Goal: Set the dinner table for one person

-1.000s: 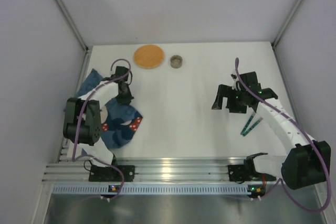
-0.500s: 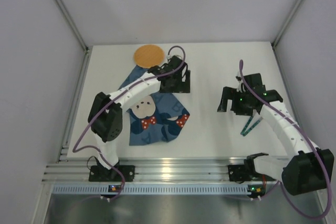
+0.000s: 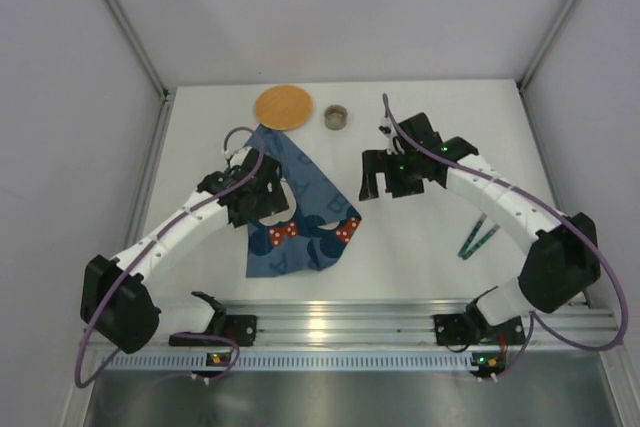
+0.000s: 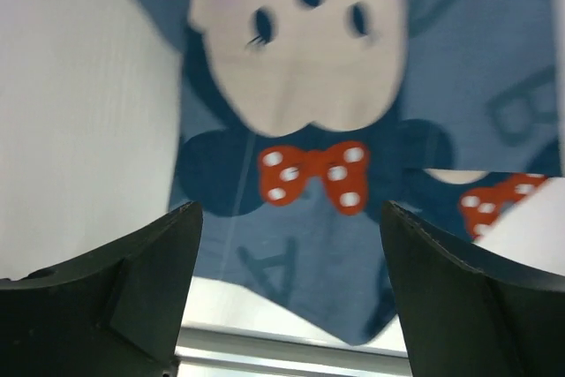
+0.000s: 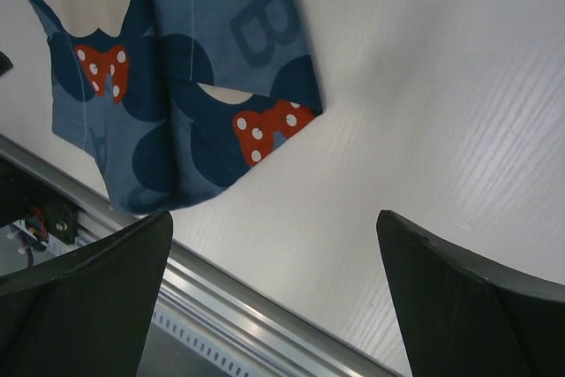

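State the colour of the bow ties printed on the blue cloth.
The bow ties are red with white dots; left wrist view.

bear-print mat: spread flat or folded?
Folded in part. In the right wrist view one panel of the bear-print mat overlaps another along a straight edge; from above its outline is irregular.

The blue bear-print cloth mat [image 5: 221, 59] bears faint printed letters, among them B [image 5: 265, 28] and A [image 4: 265, 268].

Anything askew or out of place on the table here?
Yes: the blue bear-print mat lies skewed, a corner pointing toward the round wooden coaster, and one side looks folded over rather than spread flat and square to the table edge.
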You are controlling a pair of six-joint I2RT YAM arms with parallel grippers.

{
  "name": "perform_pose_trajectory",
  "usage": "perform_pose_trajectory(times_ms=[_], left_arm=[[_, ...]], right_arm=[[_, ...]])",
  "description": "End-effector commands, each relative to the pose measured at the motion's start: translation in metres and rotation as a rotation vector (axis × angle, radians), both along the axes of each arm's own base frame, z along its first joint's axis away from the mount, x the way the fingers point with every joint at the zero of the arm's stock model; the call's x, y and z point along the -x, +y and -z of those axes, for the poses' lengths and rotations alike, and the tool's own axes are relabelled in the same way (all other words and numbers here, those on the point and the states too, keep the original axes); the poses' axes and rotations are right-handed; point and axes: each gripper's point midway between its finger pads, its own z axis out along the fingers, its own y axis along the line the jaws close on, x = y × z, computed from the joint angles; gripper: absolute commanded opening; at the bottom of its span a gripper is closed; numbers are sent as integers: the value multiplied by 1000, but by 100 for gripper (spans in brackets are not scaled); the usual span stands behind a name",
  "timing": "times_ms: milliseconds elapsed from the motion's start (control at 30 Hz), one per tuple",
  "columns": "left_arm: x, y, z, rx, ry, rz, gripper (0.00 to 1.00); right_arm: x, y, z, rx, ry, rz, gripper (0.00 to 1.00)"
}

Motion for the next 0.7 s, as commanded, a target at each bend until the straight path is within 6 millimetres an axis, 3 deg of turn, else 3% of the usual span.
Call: perform_pose_trajectory(times_ms=[0, 133, 233, 400, 500, 600, 633, 667], left_arm=[[27, 26, 35, 21, 106, -168, 88], [57, 35, 65, 37, 214, -247, 98], [78, 36, 82, 39, 303, -296, 99], [102, 47, 109, 16, 347, -336, 97], [103, 44, 125, 39, 346, -331, 84], [101, 40, 134, 31, 346, -300, 63], [100, 40, 135, 23, 343, -284, 55], [99, 40, 136, 18, 344, -279, 38]], right_arm=[[-19, 38, -16, -58, -29, -52, 100], [-31, 78, -10, 8, -11, -166, 99], [-36, 96, -2, 50, 12, -210, 100], [-44, 110, 9, 55, 47, -213, 99], [-46, 112, 20, 70, 66, -215, 99], [-44, 116, 31, 87, 86, -229, 99], [-44, 121, 35, 92, 90, -237, 99], [-43, 123, 37, 95, 95, -240, 99]])
